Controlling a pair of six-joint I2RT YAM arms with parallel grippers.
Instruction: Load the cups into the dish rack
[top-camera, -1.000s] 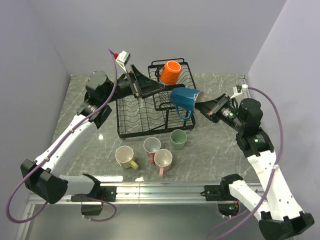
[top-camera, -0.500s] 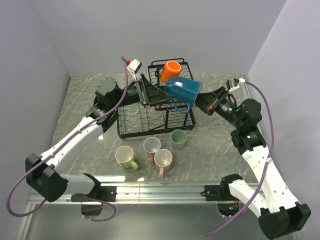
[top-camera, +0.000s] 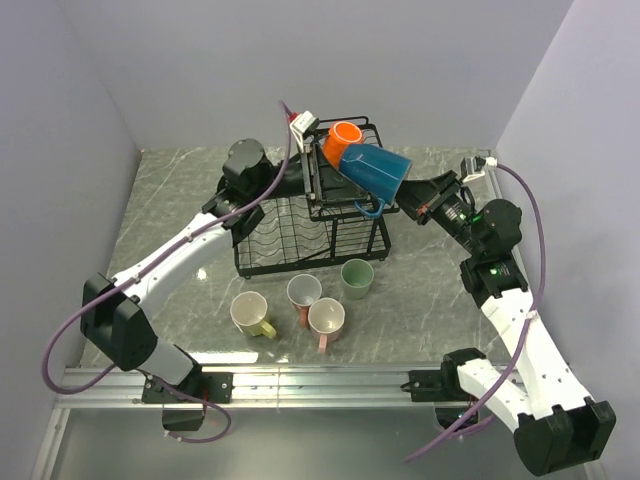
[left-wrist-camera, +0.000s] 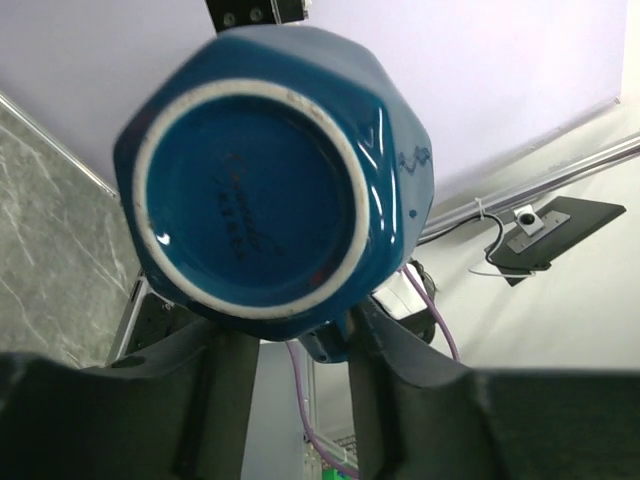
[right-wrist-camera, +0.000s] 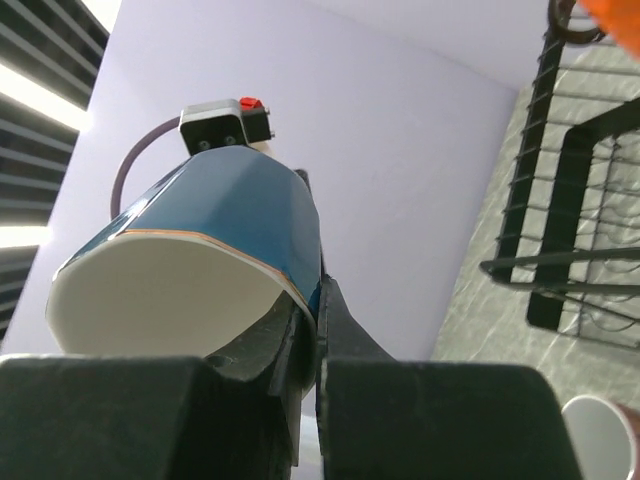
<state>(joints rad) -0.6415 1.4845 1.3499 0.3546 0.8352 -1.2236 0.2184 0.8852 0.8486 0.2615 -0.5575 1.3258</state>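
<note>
A blue cup (top-camera: 372, 170) hangs tilted over the dish rack's (top-camera: 275, 240) raised upper basket. My right gripper (top-camera: 408, 202) is shut on its rim, one finger inside the pale mouth (right-wrist-camera: 170, 300) and one outside. My left gripper (top-camera: 318, 182) is at the cup's base (left-wrist-camera: 250, 190). Its jaws stand part closed with the cup's handle (left-wrist-camera: 332, 345) between them, and a firm grip does not show. An orange cup (top-camera: 342, 140) lies in the upper basket. A yellow cup (top-camera: 249, 313), two pink cups (top-camera: 304, 292) (top-camera: 326, 318) and a pale green cup (top-camera: 357, 277) stand on the table.
The rack's lower tray (top-camera: 262, 268) with plate slots reaches toward the cups on the table. Grey walls close in on the left, back and right. A metal rail (top-camera: 320, 378) runs along the near edge by the arm bases.
The right arm lifted the blue cup up over the upper basket. The left arm swung right to the cup's base, and its jaws narrowed around the handle.
</note>
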